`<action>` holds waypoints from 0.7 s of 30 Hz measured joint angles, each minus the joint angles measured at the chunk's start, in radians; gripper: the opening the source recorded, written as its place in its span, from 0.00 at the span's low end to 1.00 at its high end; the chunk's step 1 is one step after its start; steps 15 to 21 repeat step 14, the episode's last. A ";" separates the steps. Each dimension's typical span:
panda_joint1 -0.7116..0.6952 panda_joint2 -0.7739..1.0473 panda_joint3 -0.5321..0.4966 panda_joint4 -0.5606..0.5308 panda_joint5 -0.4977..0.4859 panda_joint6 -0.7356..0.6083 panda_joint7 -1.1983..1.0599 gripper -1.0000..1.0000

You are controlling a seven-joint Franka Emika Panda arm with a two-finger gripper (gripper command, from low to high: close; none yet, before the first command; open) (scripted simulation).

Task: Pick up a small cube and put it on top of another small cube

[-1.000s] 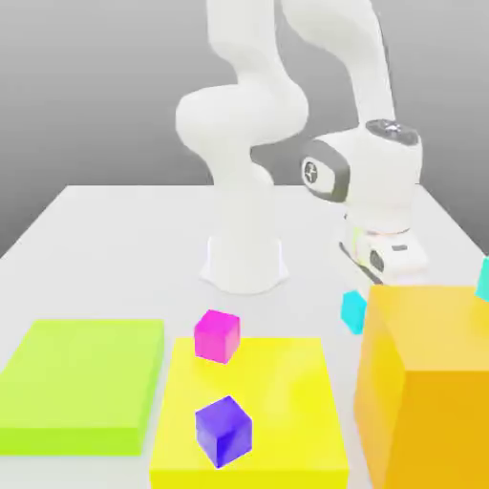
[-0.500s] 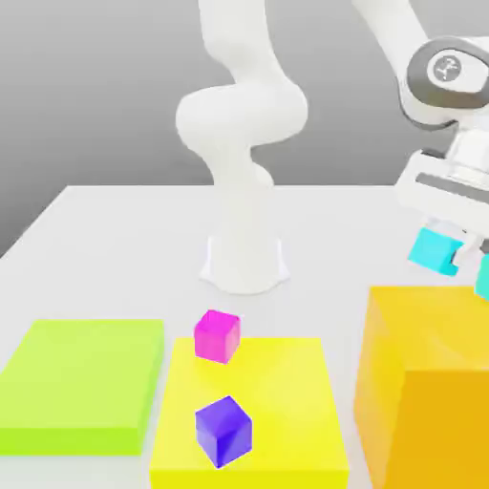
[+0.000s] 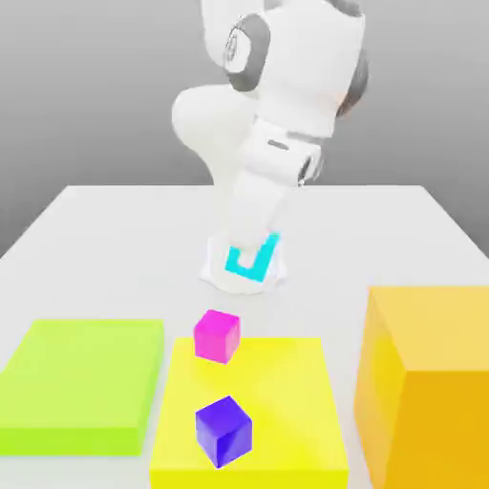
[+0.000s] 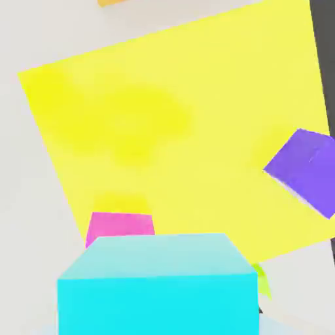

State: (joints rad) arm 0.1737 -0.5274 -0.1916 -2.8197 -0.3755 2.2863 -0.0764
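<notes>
A small cube (image 3: 237,263), plain cyan, hangs in my gripper (image 3: 252,262), which is shut on it. In the exterior view it is held above the white table, in front of the arm's base and just behind the magenta cube (image 3: 218,335). The white hand slopes down onto it from above and covers its middle. In the hand view the same small cube (image 4: 157,288) sits close up, with the magenta cube (image 4: 121,228) and the yellow slab (image 4: 176,124) beyond it.
A flat yellow slab (image 3: 282,382) carries a purple cube (image 3: 223,431), also seen from the hand (image 4: 304,170). A green slab (image 3: 81,382) lies at the exterior view's left. A big orange block (image 3: 425,382) stands at its right.
The gripper has swung with the cyan cube from the exterior view's right, near the orange block, to the middle in front of the arm's base. The hand has tilted.
</notes>
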 joint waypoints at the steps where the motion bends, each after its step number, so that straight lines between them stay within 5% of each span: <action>1: -0.012 -0.009 -0.033 -0.016 0.027 0.012 -0.011 0.00; 10: 0.012 0.155 -0.169 -0.111 0.142 0.279 -0.092 0.00; 11: 0.014 0.187 -0.173 -0.118 0.143 0.318 -0.094 1.00; 21: 0.014 0.187 -0.173 -0.118 0.143 0.318 -0.094 1.00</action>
